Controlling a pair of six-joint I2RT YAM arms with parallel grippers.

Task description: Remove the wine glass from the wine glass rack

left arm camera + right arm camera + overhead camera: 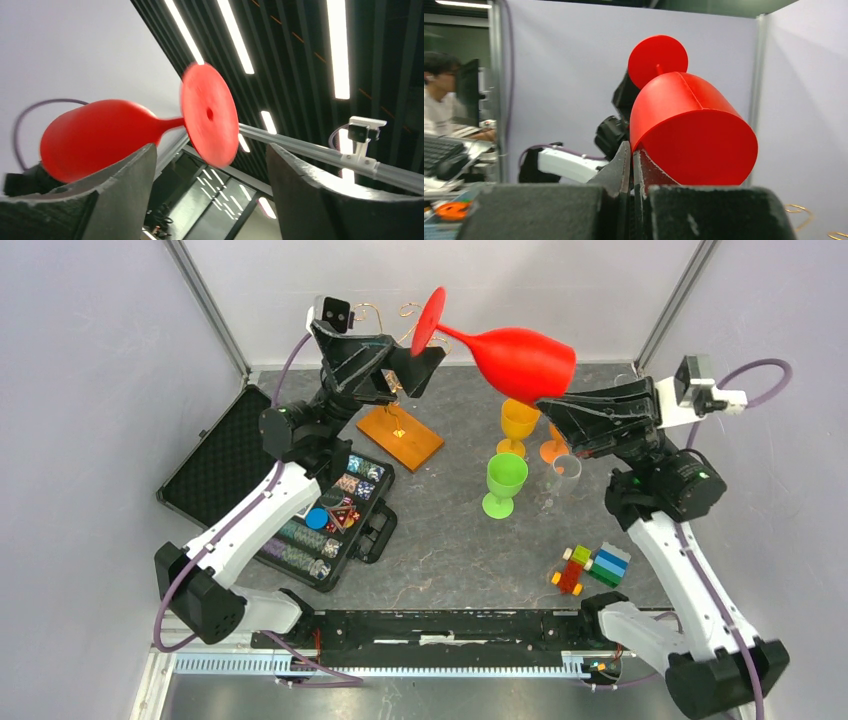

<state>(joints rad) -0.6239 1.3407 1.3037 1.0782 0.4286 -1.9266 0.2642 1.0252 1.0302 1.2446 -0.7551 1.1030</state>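
Progress: wine glass (520, 360) looks lifted free of wine glass rack (415, 445), so the main step reads as done. What's left, I'd say, is carrying it clear and setting it down on the worktop (450, 550).

Overhead view: right end effector (552, 408) is clamped on the bowl rim. The red glass lies near horizontal in the air, bowl just above that end effector, foot pointing away toward the left one. Right arm reaches up and forward, wrist raised. Left end effector (412, 368) is spread open and empty, raised beside the rack's gold curls. The glass foot is just above it, not touching as far as I can tell.

Left wrist view: left end effector (212, 200) has jaws wide apart, nothing between. Wine glass (125, 132) hangs beyond them, foot facing the camera, blurred.

Right wrist view: right end effector (633, 167) is nearly closed, pinching the bowl wall. Wine glass (689, 135) sits directly ahead of its fingertips, foot farthest away. Gold rack curls show low to its right, apart from the glass.
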